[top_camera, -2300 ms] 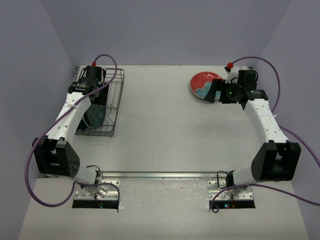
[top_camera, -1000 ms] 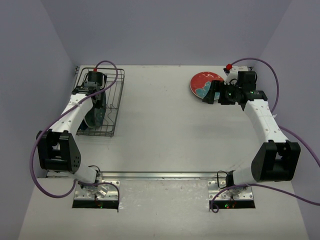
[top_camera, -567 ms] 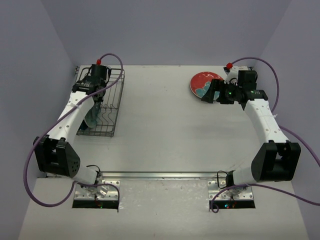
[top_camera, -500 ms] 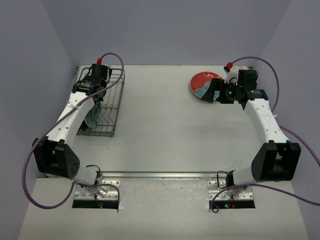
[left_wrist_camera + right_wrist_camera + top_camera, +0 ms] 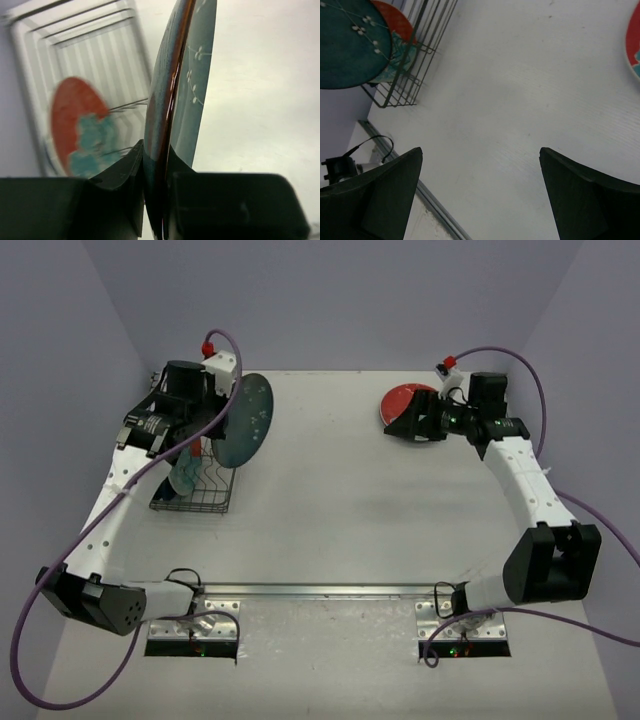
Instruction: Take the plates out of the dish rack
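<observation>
My left gripper (image 5: 216, 408) is shut on the rim of a dark teal plate (image 5: 243, 418) with small white flowers, held on edge in the air just right of the dish rack (image 5: 190, 498). The left wrist view shows that plate (image 5: 192, 95) edge-on between the jaws of this gripper (image 5: 157, 164). A red plate with a teal pattern (image 5: 184, 476) still stands in the rack (image 5: 102, 55). Another red plate (image 5: 403, 398) lies flat at the back right, with my right gripper (image 5: 408, 424) open over its near edge. Nothing sits between the jaws of the right gripper (image 5: 480, 150).
Purple cables loop from both wrists. Lilac walls close in the table on the left, back and right. A metal rail (image 5: 320, 590) runs along the near edge between the two arm bases. From the right wrist, the rack (image 5: 412, 60) appears far across bare tabletop.
My left arm has lifted the dark teal plate up out of the rack and swung it to the right. The right gripper has tilted slightly by the red plate.
</observation>
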`<control>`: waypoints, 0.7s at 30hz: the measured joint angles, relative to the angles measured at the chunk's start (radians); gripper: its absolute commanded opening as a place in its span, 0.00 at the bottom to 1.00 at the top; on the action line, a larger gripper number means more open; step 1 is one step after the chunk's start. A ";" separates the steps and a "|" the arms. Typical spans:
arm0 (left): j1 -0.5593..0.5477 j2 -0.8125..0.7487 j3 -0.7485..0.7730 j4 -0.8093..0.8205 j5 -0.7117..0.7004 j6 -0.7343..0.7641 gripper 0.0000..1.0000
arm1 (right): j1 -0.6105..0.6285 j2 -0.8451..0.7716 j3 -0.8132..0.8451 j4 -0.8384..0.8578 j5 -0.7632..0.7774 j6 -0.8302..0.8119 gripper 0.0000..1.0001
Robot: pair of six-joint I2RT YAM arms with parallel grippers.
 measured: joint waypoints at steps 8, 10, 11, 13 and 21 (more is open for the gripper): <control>-0.004 -0.043 -0.050 -0.042 0.564 -0.047 0.00 | 0.171 0.005 0.003 0.077 -0.111 0.026 0.99; -0.003 -0.044 -0.081 -0.051 0.648 -0.046 0.00 | 0.233 0.015 0.012 0.082 -0.124 0.020 0.99; -0.003 -0.044 -0.095 -0.058 0.682 -0.046 0.00 | 0.265 0.023 0.017 0.085 -0.131 0.015 0.94; -0.003 -0.044 -0.116 -0.071 0.734 -0.045 0.00 | 0.321 0.036 0.021 0.090 -0.149 0.005 0.77; -0.001 -0.043 -0.131 -0.082 0.891 -0.041 0.00 | 0.480 0.099 0.058 0.070 -0.188 -0.072 0.00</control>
